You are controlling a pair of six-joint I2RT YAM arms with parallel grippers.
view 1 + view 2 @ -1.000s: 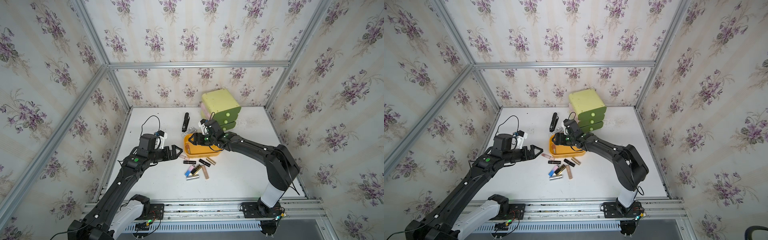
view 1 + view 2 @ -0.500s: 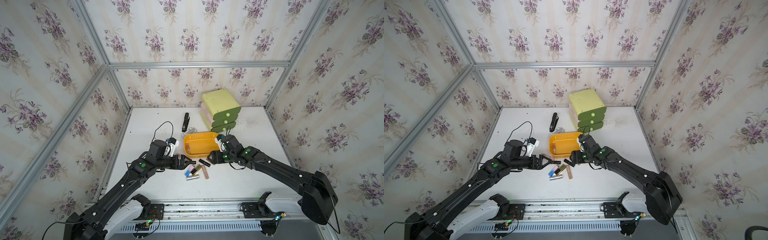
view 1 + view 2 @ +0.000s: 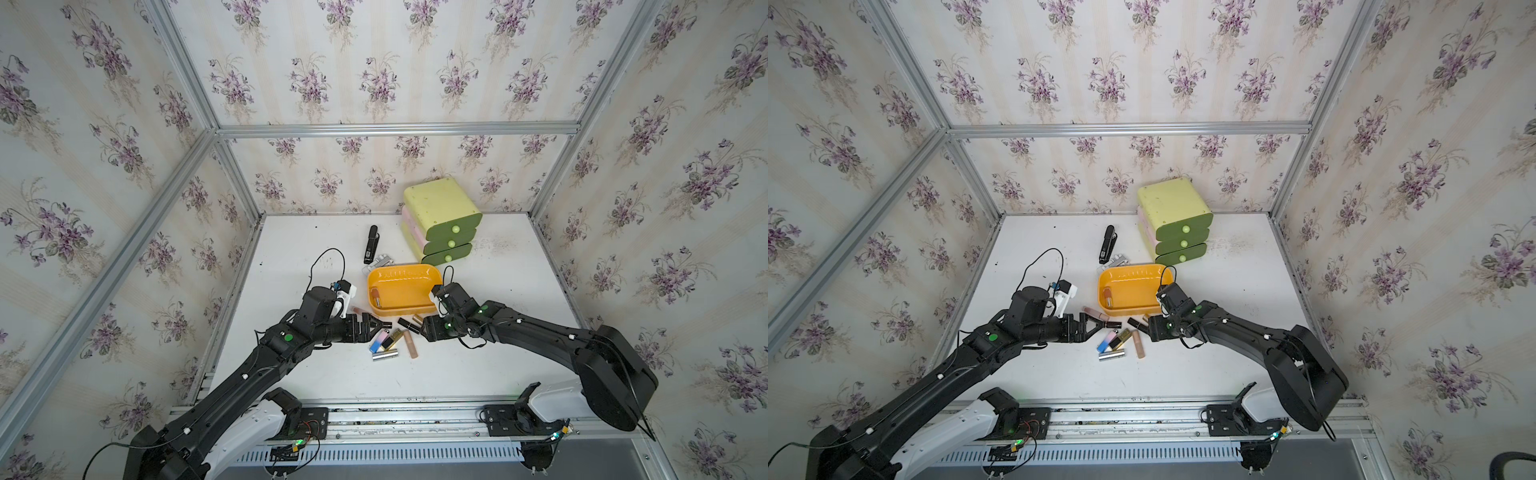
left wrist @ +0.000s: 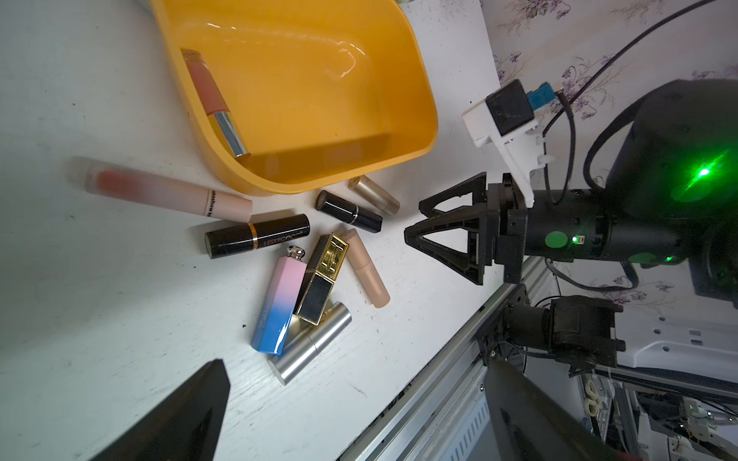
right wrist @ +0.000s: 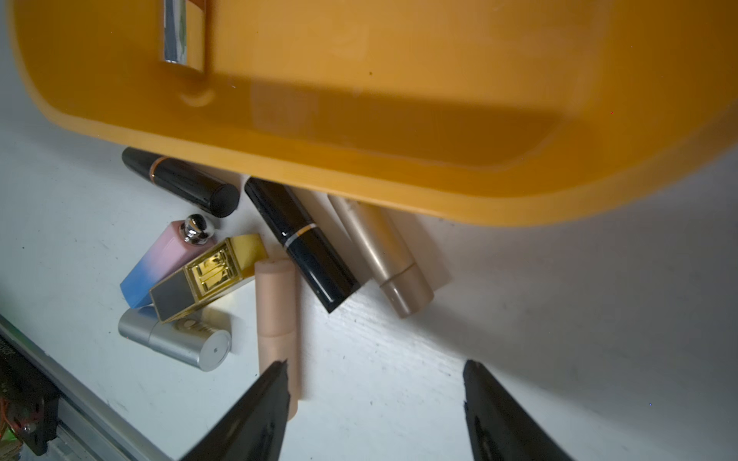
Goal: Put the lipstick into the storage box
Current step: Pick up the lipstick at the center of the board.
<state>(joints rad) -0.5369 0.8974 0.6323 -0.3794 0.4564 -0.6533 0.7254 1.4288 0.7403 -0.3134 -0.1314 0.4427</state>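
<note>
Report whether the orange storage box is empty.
Not empty: one pinkish, silver-capped tube lies inside the storage box against one wall; other lipsticks lie outside.

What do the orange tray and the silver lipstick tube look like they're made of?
Storage box: probably glossy moulded plastic, going by the bright reflections on its floor. Silver lipstick: satin metal or metallised plastic; its soft, even sheen fits either.

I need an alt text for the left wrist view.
A shallow orange-yellow plastic storage box holds one pink lip-gloss tube; eight more lipstick tubes lie loose on the white table beside it. The black right tool stands open near them.
</note>
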